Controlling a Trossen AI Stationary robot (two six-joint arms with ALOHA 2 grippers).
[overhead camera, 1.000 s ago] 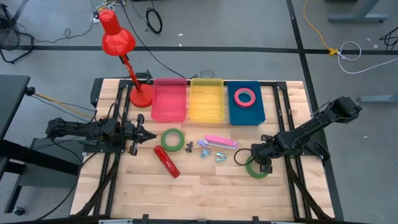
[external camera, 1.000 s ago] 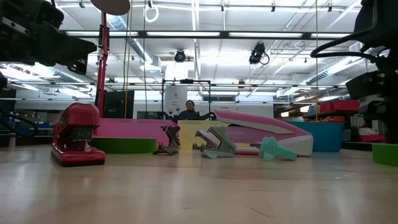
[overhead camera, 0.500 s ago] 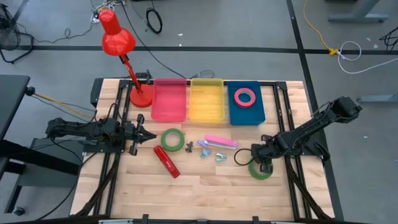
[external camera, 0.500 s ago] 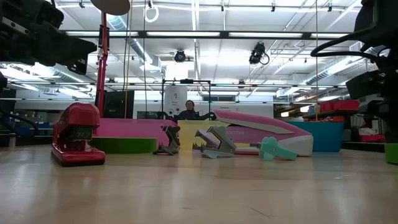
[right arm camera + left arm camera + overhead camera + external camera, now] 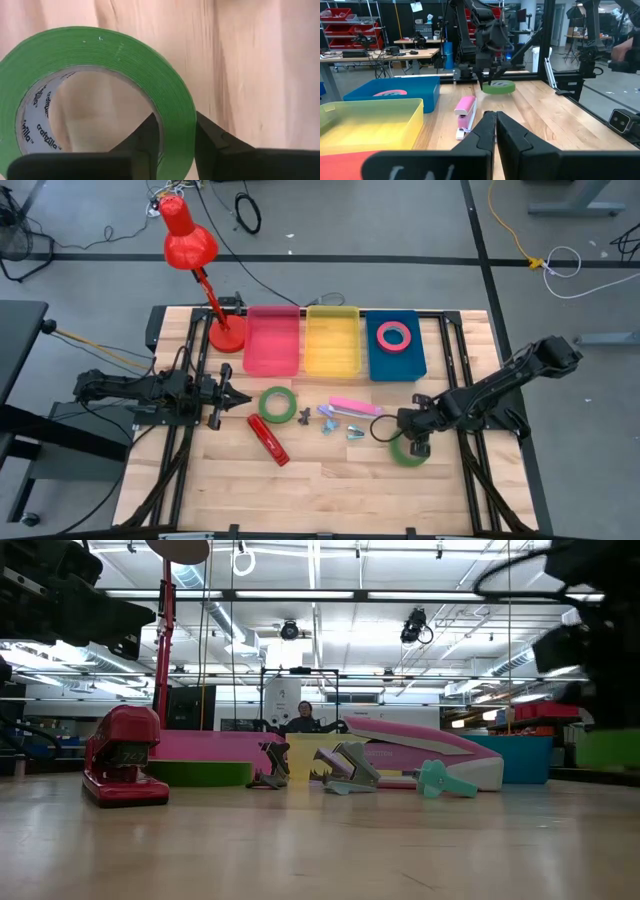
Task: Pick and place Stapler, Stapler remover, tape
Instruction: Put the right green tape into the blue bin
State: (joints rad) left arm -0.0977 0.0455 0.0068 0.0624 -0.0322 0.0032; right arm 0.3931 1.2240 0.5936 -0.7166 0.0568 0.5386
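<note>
**A:** Start at your left. What do you see?

**B:** Your left pincer (image 5: 232, 398) waits shut over the table's (image 5: 330, 485) left side, just left of the green tape roll (image 5: 277, 404) and the red stapler (image 5: 268, 439). Open wood lies in front of them, down to the near edge.

**A:** And the middle?

**B:** The pink stapler (image 5: 355, 407) and the small staple removers (image 5: 340, 423) lie close together below the yellow bin (image 5: 333, 341), with the pink bin (image 5: 271, 340) and blue bin (image 5: 396, 345) either side. The red-pink tape (image 5: 394, 335) sits in the blue bin.

**A:** On your right?

**B:** Your right pincer (image 5: 412, 443) is clamped on the wall of the second green tape roll (image 5: 100, 95), one finger inside the ring, one outside. In the low view the roll looks clear of the table. The right edge rail is near.
</note>
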